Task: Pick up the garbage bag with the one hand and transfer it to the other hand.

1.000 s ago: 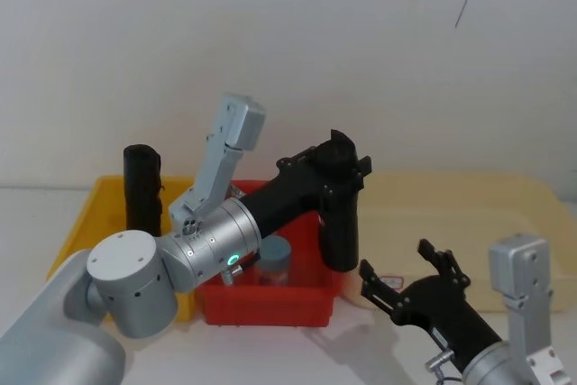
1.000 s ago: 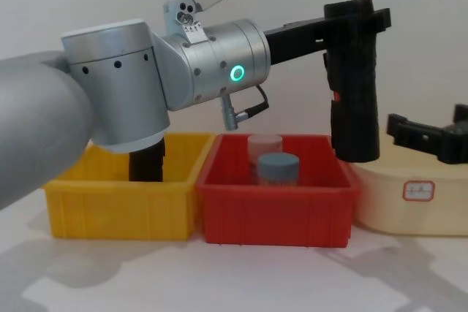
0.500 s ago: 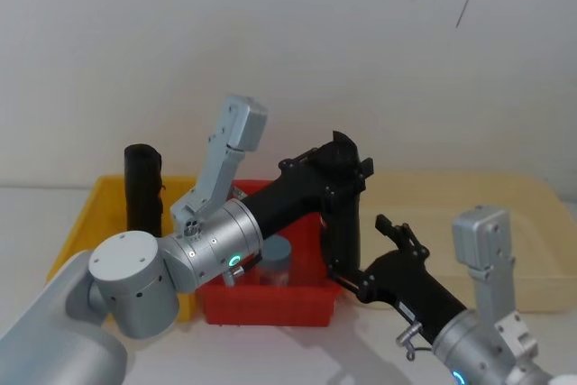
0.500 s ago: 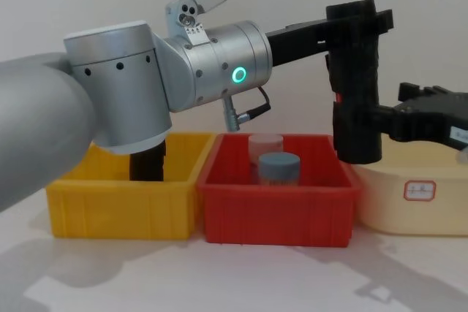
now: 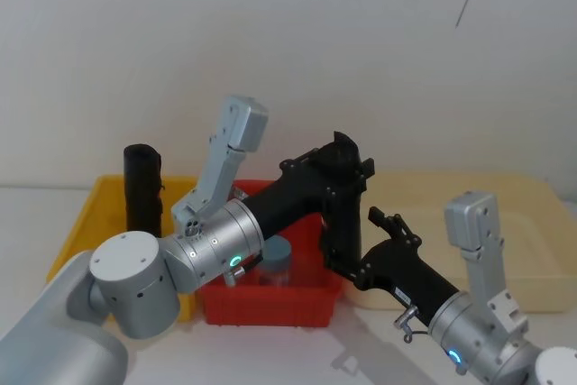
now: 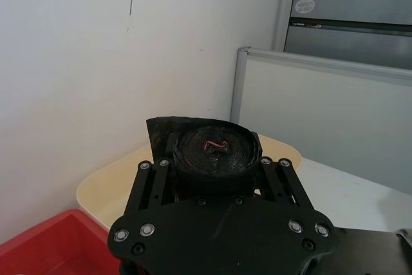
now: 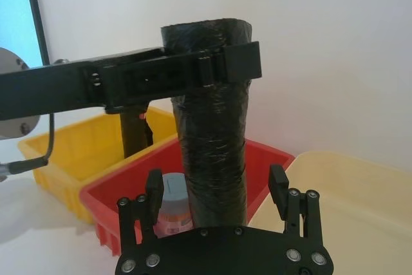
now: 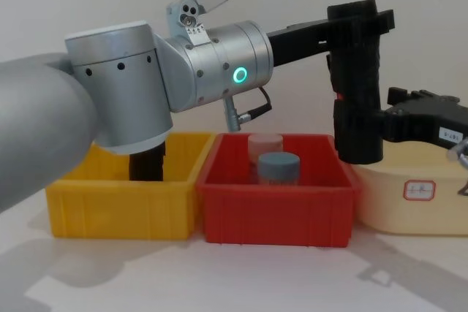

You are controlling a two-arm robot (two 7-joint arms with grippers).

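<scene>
The garbage bag (image 8: pixel 356 85), a crinkled black roll with a small red mark, hangs upright above the right end of the red bin (image 8: pixel 278 210). My left gripper (image 8: pixel 358 23), on the arm with the green ring light, is shut on the bag near its top (image 6: pixel 212 149). My right gripper (image 8: pixel 365 118) has come in from the right at the bag's lower half. In the right wrist view its fingers (image 7: pixel 154 188) stand open on either side of the bag (image 7: pixel 212 133), with a gap on each side. The head view shows the right gripper (image 5: pixel 353 241) beside the bag (image 5: pixel 341 223).
The red bin holds two jars (image 8: pixel 278 168). A yellow bin (image 8: pixel 121 213) to its left holds another black roll (image 5: pixel 141 188). A cream tray (image 8: pixel 409 210) lies to the right, under the right arm. A white wall stands close behind.
The right gripper has moved left and forward from over the cream tray, so its open fingers now flank the bag's lower half. The left gripper has held the bag still.
</scene>
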